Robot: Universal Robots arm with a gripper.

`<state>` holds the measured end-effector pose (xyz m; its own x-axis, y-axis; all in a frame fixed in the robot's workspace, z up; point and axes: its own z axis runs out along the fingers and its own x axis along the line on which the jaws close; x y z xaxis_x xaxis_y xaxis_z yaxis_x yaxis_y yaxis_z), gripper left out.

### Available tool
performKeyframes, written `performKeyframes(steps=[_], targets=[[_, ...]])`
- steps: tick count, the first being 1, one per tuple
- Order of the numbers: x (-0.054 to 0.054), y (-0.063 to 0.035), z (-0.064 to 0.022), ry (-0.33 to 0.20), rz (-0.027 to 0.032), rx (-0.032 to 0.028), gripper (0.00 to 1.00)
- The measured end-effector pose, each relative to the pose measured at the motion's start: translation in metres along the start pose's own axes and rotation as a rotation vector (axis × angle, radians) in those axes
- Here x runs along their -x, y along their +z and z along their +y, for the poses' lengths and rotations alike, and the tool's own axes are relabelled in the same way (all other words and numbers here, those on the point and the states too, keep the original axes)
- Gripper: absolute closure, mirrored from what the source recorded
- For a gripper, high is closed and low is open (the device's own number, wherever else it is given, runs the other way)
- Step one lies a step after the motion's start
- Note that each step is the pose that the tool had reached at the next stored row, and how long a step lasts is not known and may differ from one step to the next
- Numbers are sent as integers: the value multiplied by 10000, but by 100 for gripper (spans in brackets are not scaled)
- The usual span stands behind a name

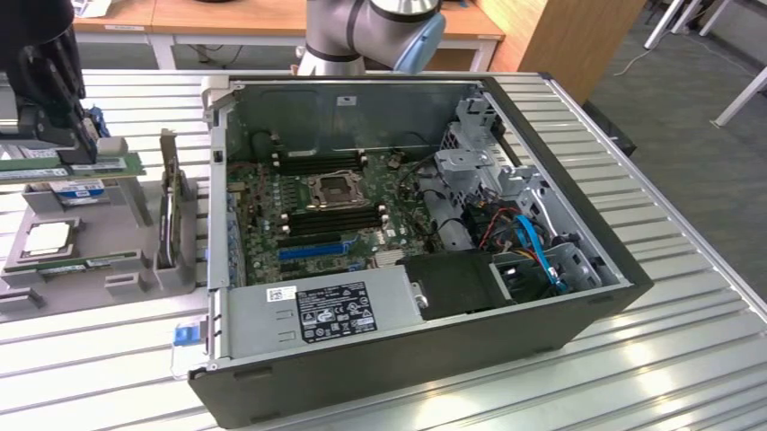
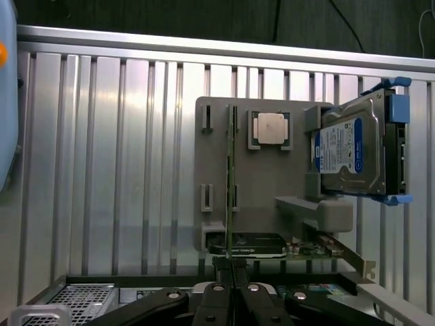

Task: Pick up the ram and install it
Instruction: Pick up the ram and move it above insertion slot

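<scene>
A hard drive [image 2: 350, 153], processor chip [image 2: 270, 129] and expansion card [image 2: 312, 250] crowd the grey holder [image 2: 272, 190]. My claw [image 2: 232, 291] is pinched tight on the thin green ram [image 2: 231, 176], seen edge-on.

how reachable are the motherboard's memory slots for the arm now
Probably yes: the computer case lies open on top and nothing covers the memory slots; the cables sit apart from them.

Even room light from above: bright on bare metal, dim in the recesses.

In the exterior view the slatted table [image 1: 671, 359] throws white glare from 4 round to 8 o'clock, while the open computer case [image 1: 359, 206] holds soft shadow under its far wall at 12 o'clock. In the wrist view the slats gleam in pale streaks and the gripper [image 2: 232, 286] sits dark, nearly in silhouette.
</scene>
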<state>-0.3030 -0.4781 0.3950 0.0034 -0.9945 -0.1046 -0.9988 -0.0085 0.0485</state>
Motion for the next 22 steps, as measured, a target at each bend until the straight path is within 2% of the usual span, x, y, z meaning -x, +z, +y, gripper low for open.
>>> performKeyframes(steps=[22], targets=[[-1,-19,-384,7,-1,66,89]])
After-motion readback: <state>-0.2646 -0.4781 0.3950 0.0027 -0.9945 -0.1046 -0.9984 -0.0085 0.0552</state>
